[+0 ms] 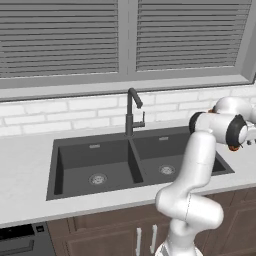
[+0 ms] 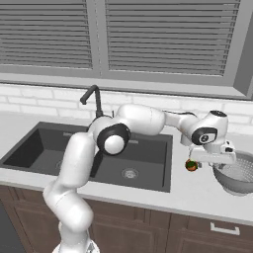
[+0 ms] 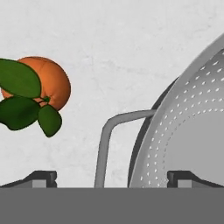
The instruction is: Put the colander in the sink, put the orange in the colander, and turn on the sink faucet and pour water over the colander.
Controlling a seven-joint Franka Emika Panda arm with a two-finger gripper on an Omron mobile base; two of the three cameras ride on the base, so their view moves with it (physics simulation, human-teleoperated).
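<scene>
Two dark fingertips of the gripper stood wide apart, holding nothing, one on each side of the colander's looped side handle. The colander sat on the counter right of the sink, with the orange just beside it. The faucet stood behind the sink's divider.

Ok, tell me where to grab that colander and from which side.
Grip the colander at its rim by the looped side handle, coming from above. It sits upright on the counter, and the open gripper already straddles that handle and rim, clear of the orange.
</scene>
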